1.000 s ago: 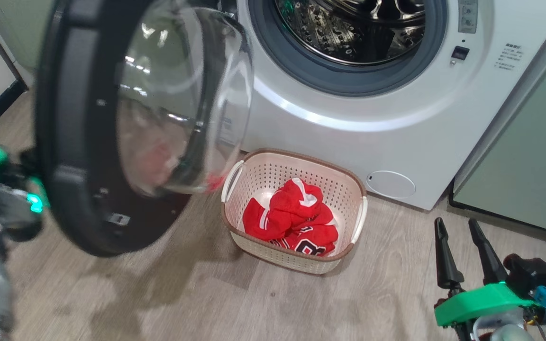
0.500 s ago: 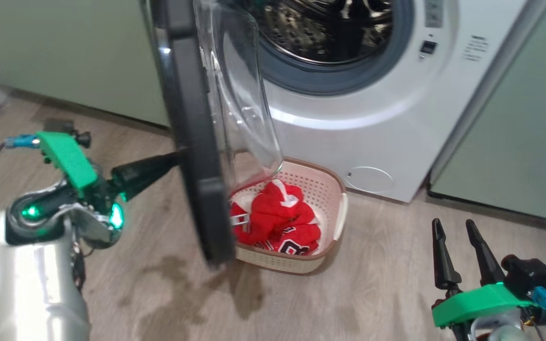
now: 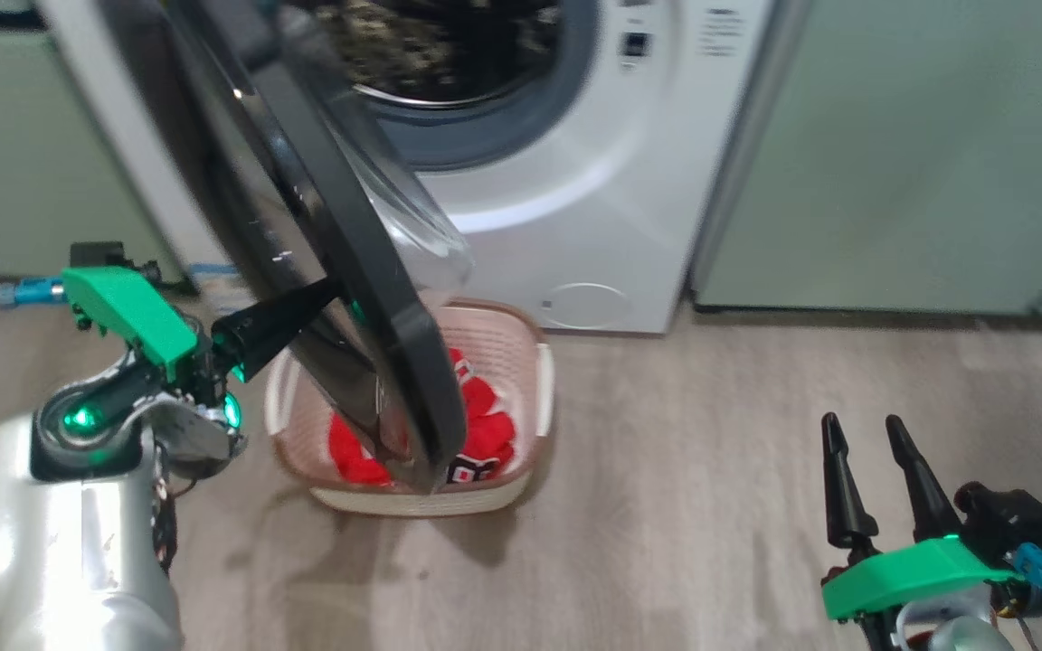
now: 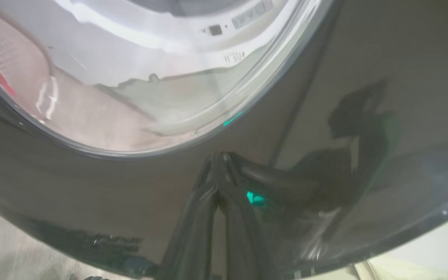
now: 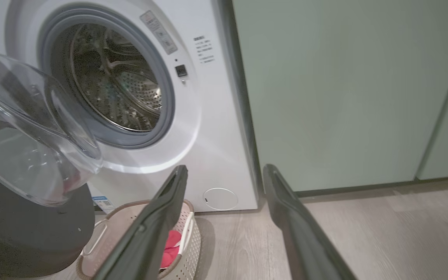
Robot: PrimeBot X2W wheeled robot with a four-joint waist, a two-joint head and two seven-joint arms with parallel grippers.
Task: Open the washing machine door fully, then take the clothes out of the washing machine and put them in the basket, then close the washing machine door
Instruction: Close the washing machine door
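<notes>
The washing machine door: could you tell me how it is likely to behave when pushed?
The washing machine door looks rigid, so it probably swings as one piece rather than flexing. Its glossy black rim may let the shut left tool skid along it. The bulging clear bowl seems the more fragile part.

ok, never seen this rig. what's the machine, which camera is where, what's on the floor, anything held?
It's a wheeled robot with two arms, each ending in a two-finger gripper. One picture comes from its head, looking down. The other two come from a camera on each wrist, looking along that arm's fingers. In front stands a washing machine with its door partly open. On the floor sits a basket with red clothes in it. The left gripper is shut, tips against the door's black rim, holding nothing. The right gripper is open and empty, above the floor.
</notes>
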